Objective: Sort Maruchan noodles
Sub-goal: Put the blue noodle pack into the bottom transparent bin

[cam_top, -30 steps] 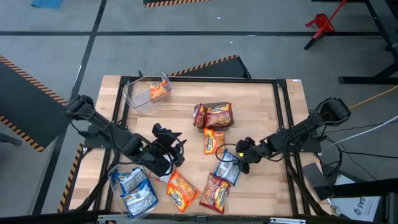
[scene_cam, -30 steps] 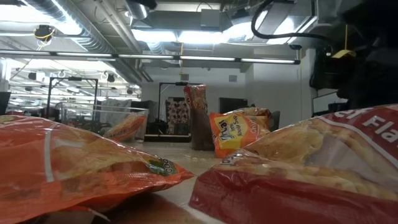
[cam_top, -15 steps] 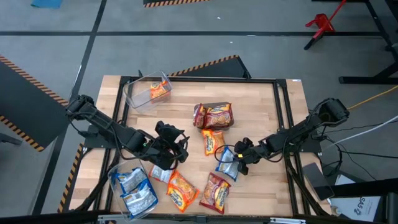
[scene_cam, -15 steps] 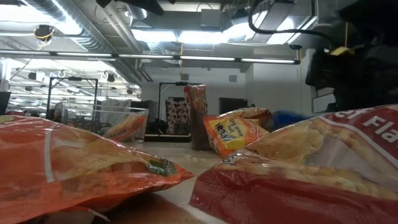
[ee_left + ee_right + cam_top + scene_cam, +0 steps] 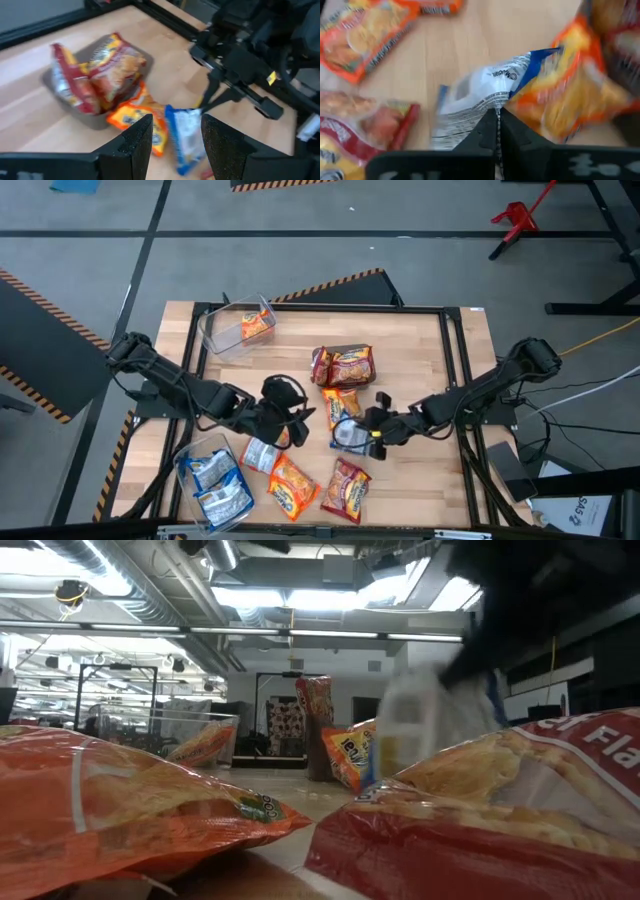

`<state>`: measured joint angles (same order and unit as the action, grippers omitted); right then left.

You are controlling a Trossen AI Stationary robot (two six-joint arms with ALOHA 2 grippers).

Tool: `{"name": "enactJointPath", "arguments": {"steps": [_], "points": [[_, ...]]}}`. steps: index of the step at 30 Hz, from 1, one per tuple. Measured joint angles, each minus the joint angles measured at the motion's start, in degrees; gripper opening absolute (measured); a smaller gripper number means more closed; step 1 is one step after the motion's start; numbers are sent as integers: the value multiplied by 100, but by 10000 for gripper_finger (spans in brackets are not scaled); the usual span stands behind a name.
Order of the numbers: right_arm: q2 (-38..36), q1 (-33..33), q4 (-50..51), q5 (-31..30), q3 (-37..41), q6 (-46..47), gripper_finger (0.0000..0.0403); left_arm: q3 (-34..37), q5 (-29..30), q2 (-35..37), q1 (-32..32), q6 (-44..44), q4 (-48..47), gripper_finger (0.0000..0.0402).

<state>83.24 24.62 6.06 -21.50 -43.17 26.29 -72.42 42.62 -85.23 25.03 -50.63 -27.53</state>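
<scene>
Blue-and-white packet [image 5: 352, 435], orange packet [image 5: 292, 485], red packet [image 5: 346, 488], pale wooden table [image 5: 420, 350]

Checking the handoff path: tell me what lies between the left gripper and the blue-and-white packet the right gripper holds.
In the left wrist view, an orange packet shows between the left gripper and the blue-and-white packet, pinched by the shut right gripper.

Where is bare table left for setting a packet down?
Bare wood lies along the far right, between the red packets' tray and the table edge, and right of the far clear bin. Crowded: the middle and near edge, among packets and both arms.
</scene>
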Motion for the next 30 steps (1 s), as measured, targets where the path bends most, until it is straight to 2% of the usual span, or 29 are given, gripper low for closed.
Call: {"name": "enactJointPath", "arguments": {"steps": [8,12,15,21,30], "points": [[-4,51,912,-1007,-1152,-1599,0,0,-804,0,-343,129,683,164],[-7,243,1092,-1899,-1577,-2593,0,0,-1025,0,-493,124,746,164],[-11,407,1280,-2585,-1779,-3118,0,0,-1057,0,-508,121,870,164],[-11,781,1440,-3925,-1987,-3898,0,2,-1481,2,-518,63,1563,164],[-11,1118,1437,-5598,-2372,-5269,0,2,-1711,6,-666,-776,2134,164]]}}
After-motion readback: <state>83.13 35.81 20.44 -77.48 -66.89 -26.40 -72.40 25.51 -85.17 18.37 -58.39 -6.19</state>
